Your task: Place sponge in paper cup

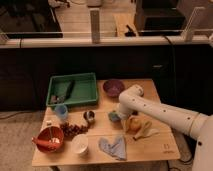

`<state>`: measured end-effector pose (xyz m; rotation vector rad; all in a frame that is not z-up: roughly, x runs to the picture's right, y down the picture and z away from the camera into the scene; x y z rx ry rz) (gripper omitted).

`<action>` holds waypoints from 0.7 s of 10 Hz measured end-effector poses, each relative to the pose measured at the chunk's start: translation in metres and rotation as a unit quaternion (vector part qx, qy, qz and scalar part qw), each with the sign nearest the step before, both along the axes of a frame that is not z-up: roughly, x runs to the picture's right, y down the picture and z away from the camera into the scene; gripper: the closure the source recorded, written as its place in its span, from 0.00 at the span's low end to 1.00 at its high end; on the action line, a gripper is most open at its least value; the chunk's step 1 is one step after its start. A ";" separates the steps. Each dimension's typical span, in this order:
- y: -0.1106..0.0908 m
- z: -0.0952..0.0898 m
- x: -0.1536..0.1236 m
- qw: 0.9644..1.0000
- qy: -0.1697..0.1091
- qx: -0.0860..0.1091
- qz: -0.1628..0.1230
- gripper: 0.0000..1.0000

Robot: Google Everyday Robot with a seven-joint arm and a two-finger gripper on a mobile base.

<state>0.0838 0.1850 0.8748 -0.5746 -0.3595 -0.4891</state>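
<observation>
A small teal-green sponge (114, 116) shows near the middle of the wooden table (160, 150), right of a small metal cup (89, 116). My gripper (120, 118) hangs from the white arm (150, 111) and sits right at the sponge, partly covering it. I cannot tell whether the sponge is on the table or lifted. The white paper cup (80, 144) stands upright near the front edge, well to the left and nearer than the gripper.
A green tray (85, 80) at the back left holds a long black object (64, 91). A purple bowl (113, 87), a blue cup (61, 111), grapes (74, 129), a red bowl (49, 138), a blue cloth (112, 146) and an orange and yellow fruit (135, 124) lie around.
</observation>
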 end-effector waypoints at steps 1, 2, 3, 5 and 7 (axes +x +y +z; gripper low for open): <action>0.000 0.000 0.000 1.000 0.000 0.000 0.000 0.23; 0.000 0.001 0.000 1.000 0.001 -0.001 0.002 0.20; 0.000 0.003 0.000 1.000 0.003 -0.001 0.005 0.20; -0.001 0.000 0.001 1.000 0.003 -0.002 0.007 0.20; -0.001 0.000 0.001 1.000 0.003 -0.002 0.006 0.26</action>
